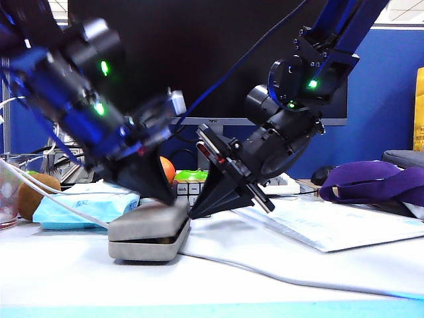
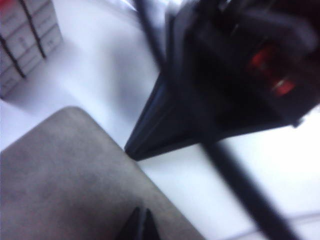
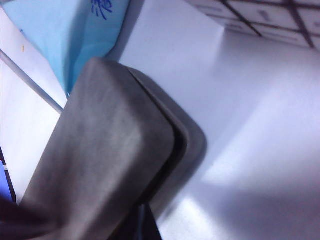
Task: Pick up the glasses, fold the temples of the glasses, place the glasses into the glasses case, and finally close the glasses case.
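The grey glasses case (image 1: 149,232) lies on the white table, its lid down with a thin dark gap left along one side (image 3: 172,150). My left gripper (image 1: 156,197) is shut, its tip resting on top of the lid (image 2: 141,223). Shut as well, my right gripper (image 1: 193,213) has its tip at the case's right edge (image 3: 145,220). In the left wrist view the right gripper (image 2: 165,120) shows as a black wedge beside the grey lid (image 2: 65,175). The glasses and their temples are hidden from every view.
A light blue packet (image 1: 73,205) lies behind the case on the left, beside a kiwi (image 1: 30,195) and a glass (image 1: 6,192). A grey cable (image 1: 265,271) runs along the table. A paper sheet (image 1: 331,222), purple cloth (image 1: 371,182) and keyboard (image 3: 260,20) are nearby.
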You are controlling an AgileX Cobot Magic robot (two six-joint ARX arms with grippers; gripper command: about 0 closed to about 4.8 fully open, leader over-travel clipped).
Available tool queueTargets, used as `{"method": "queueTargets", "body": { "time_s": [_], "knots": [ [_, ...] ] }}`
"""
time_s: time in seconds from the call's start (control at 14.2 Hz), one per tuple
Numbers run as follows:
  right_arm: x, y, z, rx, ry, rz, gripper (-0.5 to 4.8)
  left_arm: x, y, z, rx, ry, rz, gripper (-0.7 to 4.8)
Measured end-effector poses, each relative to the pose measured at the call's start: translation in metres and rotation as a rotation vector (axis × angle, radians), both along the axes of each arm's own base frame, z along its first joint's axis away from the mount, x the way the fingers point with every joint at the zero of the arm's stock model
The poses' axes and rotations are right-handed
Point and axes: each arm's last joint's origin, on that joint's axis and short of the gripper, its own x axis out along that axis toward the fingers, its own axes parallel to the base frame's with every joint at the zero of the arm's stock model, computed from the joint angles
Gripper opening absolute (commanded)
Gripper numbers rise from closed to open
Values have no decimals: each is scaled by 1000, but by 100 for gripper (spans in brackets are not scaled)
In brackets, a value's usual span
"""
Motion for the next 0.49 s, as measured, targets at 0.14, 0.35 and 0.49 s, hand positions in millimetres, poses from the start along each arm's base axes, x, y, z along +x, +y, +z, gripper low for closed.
{"method": "queueTargets", "body": {
  "time_s": [0.14, 0.35, 0.49],
  "knots": [
    [0, 0, 0, -4, 2, -2, -5, 4, -2, -8, -4, 15, -8, -5],
    [0, -1, 0, -5, 4, -3, -5, 6, -4, -11, -14, 13, -15, -5],
    [0, -1, 1, -30, -9, -18, -5, 6, -4, -10, -16, 9, -11, -5]
  ]
}}
